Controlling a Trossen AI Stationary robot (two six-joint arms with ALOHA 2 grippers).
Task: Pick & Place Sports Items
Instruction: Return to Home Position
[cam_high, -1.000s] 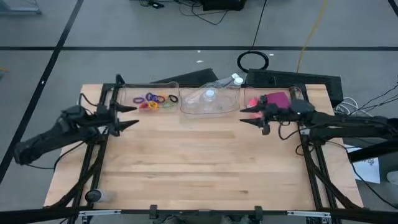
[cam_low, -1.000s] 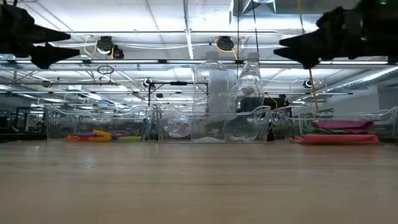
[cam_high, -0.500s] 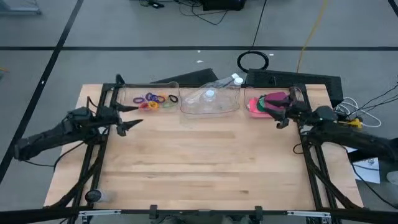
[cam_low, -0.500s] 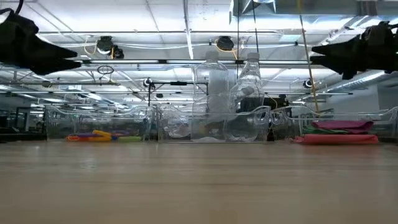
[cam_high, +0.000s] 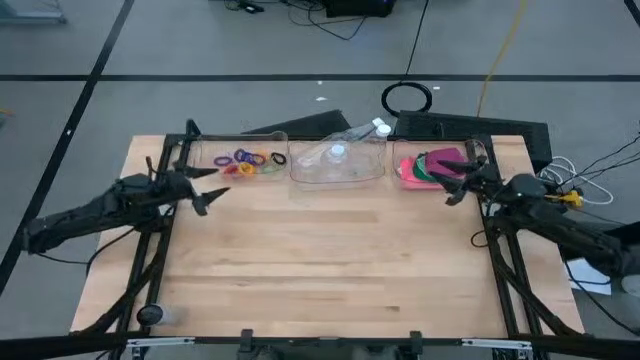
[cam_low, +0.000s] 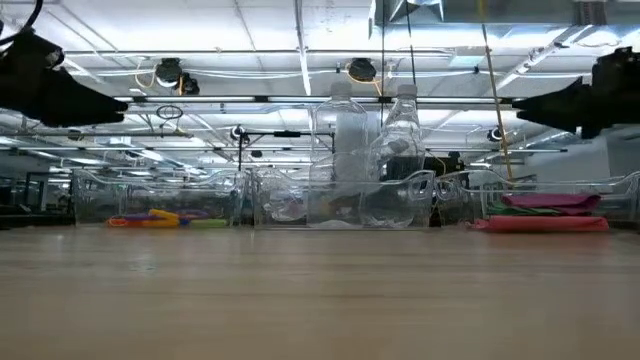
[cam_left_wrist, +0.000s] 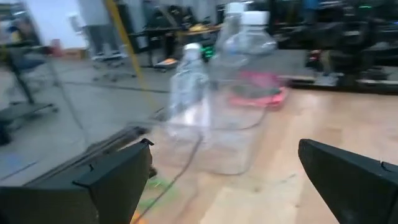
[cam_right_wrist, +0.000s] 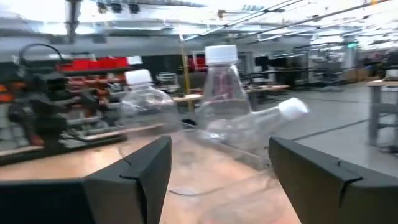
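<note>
High view | rings (cam_high: 250, 161): small, multicoloured | flat pieces (cam_high: 440, 160): pink, green, magenta

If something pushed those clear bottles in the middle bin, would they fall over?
Probably. The bottles look empty, so they are likely light. They are tall and narrow, so a nudge could tip them. Their round bodies would likely roll.

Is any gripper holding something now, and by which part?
Nothing is held. The left gripper and the right gripper are both open, with nothing between their fingers.
</note>
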